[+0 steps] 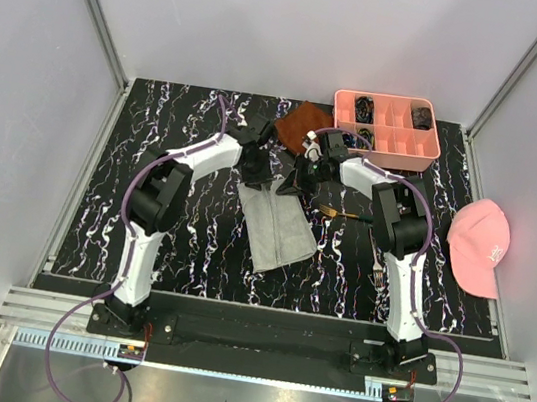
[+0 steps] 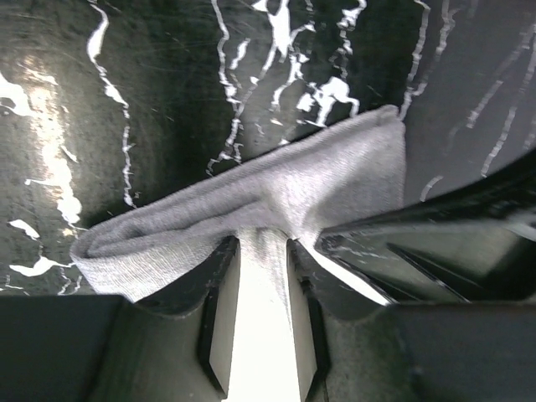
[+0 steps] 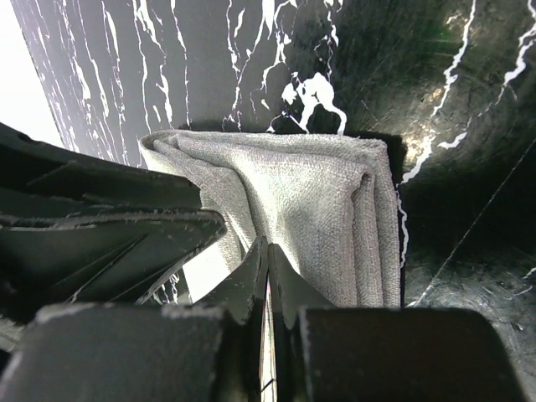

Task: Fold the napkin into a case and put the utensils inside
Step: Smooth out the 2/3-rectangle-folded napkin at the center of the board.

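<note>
Working at the far edge of the folded grey napkin (image 1: 280,228) from both sides, the left hand (image 2: 264,247) is closing its part-spread fingers on a bunch of cloth, and the right hand (image 3: 268,251) is closed tight on a fold. The napkin lies mid-way across the desk (image 1: 183,229); the fork (image 1: 377,270) lies just to its right.

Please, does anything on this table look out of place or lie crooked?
Two things stand out. The pink cap lies across the right edge of the black mat, partly off it. The napkin, already folded, lies askew, slanted against the mat's edges.
</note>
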`<state>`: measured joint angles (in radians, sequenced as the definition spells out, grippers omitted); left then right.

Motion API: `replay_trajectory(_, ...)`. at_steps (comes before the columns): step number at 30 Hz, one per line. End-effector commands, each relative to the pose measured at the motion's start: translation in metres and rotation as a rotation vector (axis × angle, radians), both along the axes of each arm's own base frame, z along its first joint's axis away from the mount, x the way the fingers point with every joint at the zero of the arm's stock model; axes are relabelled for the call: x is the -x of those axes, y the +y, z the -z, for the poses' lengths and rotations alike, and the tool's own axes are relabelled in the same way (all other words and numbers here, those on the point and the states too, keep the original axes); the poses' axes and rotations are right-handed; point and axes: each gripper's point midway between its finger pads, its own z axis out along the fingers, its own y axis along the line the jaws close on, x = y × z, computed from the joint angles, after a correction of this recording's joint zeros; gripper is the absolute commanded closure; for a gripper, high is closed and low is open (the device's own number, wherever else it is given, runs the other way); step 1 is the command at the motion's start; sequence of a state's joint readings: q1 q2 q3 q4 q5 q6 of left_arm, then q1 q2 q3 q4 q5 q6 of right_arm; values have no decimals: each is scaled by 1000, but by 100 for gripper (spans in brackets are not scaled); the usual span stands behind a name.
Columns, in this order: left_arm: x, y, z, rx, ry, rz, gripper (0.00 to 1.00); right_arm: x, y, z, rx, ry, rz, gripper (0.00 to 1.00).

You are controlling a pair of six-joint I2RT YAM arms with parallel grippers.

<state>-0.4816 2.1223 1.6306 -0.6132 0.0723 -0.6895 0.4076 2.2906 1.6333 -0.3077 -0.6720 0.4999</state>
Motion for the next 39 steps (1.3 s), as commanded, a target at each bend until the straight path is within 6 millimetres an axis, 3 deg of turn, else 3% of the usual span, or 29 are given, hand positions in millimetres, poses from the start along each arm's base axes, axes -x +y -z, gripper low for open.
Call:
replay_trajectory(1,-17,-2,-15,-33,-70,-18,69,-10,3,-15,-26,-44,8,97)
replay_trajectory(10,-24,8,-2,-109,-62,-28,80,-12,4,-14,-27,-34,17,98)
replay_trajectory(11,-22,10,0,-124,-49,-26,88,-12,3,-13,-25,-33,21,98)
replay_trajectory(14,-22,15,-4,-151,-54,-28,100,-11,3,-11,-23,-26,25,99)
replay_trajectory(26,-9,44,-52,-210,-145,-95,100,-10,2,-5,-18,-16,21,100)
replay_trajectory(30,-6,47,-52,-216,-144,-97,100,-10,1,0,-4,-6,33,100)
replay_trajectory(39,-11,44,-24,-251,-88,-77,100,-8,-8,7,42,13,99,100)
